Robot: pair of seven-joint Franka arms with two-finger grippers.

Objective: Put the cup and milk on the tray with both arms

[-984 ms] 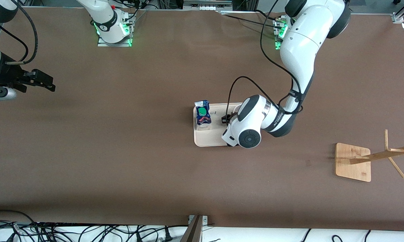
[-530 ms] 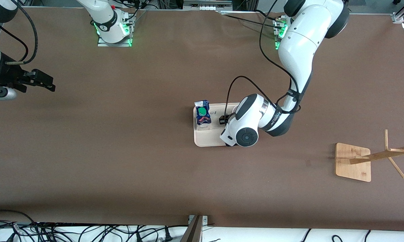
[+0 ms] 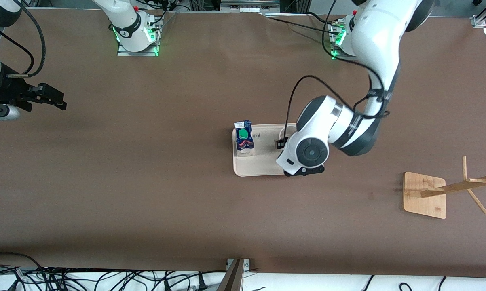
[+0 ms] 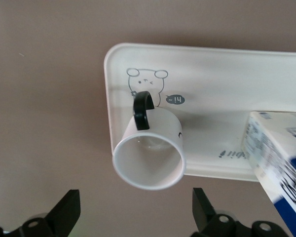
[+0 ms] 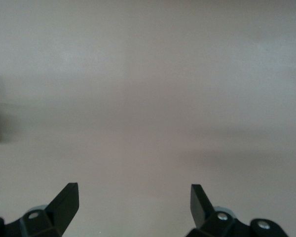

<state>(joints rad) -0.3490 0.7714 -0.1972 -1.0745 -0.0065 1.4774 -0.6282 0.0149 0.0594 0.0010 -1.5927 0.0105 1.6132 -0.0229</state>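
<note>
The left pincer (image 4: 134, 217) hangs above the tray's end that lies toward the left arm's end of the desk, its two black fingers (image 4: 64, 213) spread wide apart with nothing between them and touching nothing. Directly below the gap, in the left wrist view, stands the cup (image 4: 149, 150), upright on the tray (image 4: 212, 84), its open pale mouth facing up at the camera and its black loop handle turned toward the small bear drawing (image 4: 147, 83) printed on the tray floor. The cup sits close to the tray's raised rim at that end, clear of both fingers. A little farther out from the pincer, toward the right arm's end of the tray, stands the milk (image 3: 244, 137), a blue and white carton with its green cap up; in the front view it is upright on the tray, well apart from the cup, whose rim (image 3: 284, 131) just peeks out from under the left arm's wrist. The tray rests flat on the brown desk (image 3: 146, 182) about midway along it. Farther off, toward the left arm's end of the desk and nearer to the front camera than the tray, a wooden rack (image 3: 429, 194) stands on its square base. The right pincer (image 5: 134, 207) waits over bare desk at the right arm's end, its fingers likewise spread wide and holding nothing.
</note>
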